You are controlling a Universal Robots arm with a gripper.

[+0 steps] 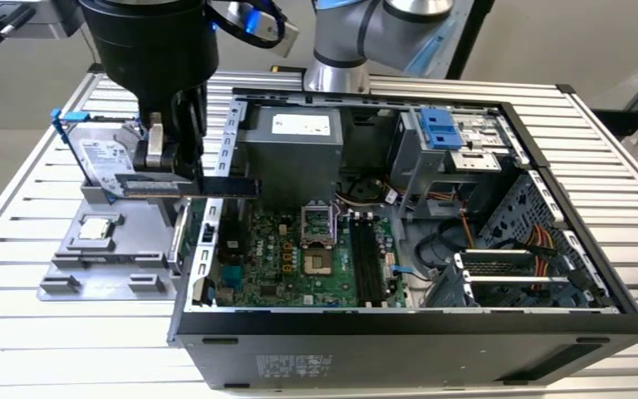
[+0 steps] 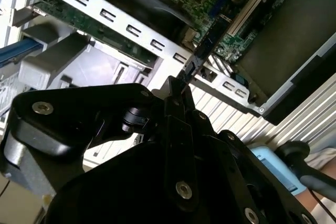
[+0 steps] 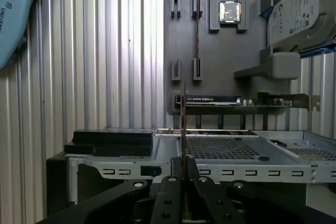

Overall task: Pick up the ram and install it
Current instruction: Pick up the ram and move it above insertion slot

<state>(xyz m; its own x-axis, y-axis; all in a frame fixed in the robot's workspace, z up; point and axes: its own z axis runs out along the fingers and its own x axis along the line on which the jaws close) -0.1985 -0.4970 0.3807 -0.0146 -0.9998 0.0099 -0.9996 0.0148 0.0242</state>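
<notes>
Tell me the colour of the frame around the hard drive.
Blue frame, clearest in the exterior view.

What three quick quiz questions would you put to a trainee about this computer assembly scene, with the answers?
1. True or false: the tool is shut on the ram.
2. Where is the processor chip? A) on the grey holder beside the case; B) in a socket inside the case; C) in the tool.
3. Fill in: the silver thing standing in the blue frame is the ____.
Key: 1 true; 2 A; 3 hard drive.
</notes>
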